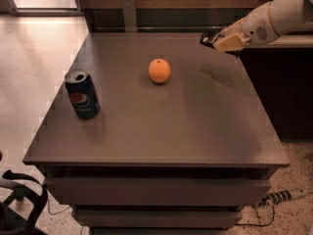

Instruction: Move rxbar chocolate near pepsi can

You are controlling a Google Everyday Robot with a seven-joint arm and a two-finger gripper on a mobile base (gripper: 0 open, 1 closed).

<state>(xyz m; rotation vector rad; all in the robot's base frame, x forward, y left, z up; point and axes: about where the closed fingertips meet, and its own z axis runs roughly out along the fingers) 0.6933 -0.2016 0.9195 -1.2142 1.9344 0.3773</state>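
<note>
The small, flat, black wrapped rxbar chocolate [207, 37] is held clamped in the tan gripper [215, 39], well apart from the dark blue pepsi can [82, 95].

A smooth, rounded white arm [281, 14] bearing a small round speckled patch narrows to a tan wrist section, ending in the tan gripper [211, 37] above the far right edge of the table [146, 136].

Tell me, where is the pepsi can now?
In the camera view, the pepsi can stands upright near the left edge of the table, left of the orange; the gripper hovers over the far right corner.
</note>
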